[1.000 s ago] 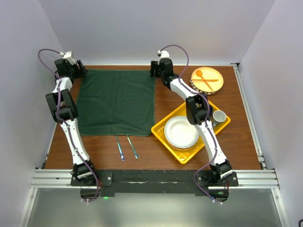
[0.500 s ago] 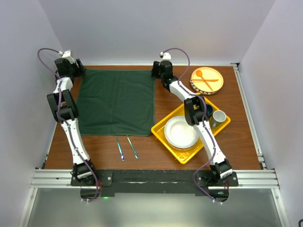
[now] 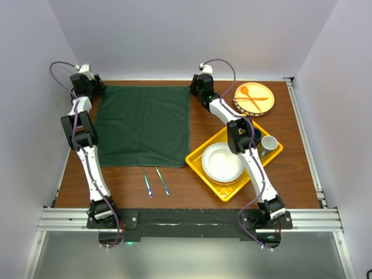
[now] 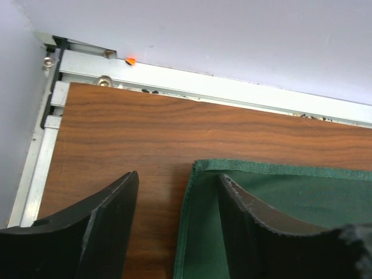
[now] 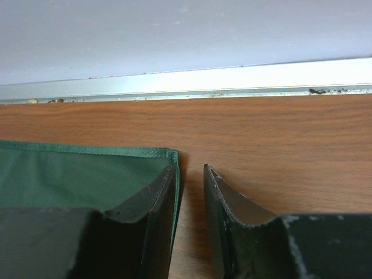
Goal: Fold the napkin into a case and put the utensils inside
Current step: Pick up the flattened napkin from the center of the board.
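Napkin [image 3: 142,125] flat, far corners part-hidden | left pincer [image 4: 177,176] closing | right pincer [image 5: 189,168] closing

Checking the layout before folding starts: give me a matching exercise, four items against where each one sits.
Items:
1 dark green napkin
2 iridescent metal utensils
3 orange spoon and fork
4 white plate

Places:
A in the yellow tray
B on the round orange plate, far right
C spread flat, far left
D on the table, just nearer than the napkin

Pairs: 1-C, 2-D, 3-B, 4-A
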Tool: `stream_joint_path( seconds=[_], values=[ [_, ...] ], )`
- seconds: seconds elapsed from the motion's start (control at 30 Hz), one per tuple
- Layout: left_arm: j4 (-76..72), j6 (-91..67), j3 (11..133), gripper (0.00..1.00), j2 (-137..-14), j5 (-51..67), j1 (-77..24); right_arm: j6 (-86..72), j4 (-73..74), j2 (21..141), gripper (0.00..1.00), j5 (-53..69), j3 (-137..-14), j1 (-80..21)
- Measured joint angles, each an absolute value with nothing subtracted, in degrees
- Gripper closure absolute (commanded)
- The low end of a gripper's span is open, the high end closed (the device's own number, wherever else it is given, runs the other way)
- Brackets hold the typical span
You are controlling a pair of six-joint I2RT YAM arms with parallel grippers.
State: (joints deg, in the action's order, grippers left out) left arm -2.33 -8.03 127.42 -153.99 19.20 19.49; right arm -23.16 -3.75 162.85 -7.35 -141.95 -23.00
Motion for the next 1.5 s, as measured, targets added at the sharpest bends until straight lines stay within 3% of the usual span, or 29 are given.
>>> stream_joint_path(
  seconds=[0.1,0.2,0.47,1.5],
  values=[
    [-2.61,-8.38,127.68,0.55,-154.41,20.29,19.35,-23.11,-3.99,162.85,0.75,-6.31,-141.95,-22.98],
    [-2.76,-8.54,127.81,0.6,-154.63,21.76,19.25,-23.09,-4.49,162.85,0.71,-5.23,-141.95,-22.96],
    [-3.14,-8.6,127.83,0.6,-154.65,23.55,19.05,-23.18,-5.23,163.15,0.66,-4.32,-142.91,-22.96],
    [-3.33,-10.37,127.7,0.61,-154.65,23.64,19.05,-35.75,-2.17,165.71,0.69,-5.28,-146.34,-22.96]
  ],
)
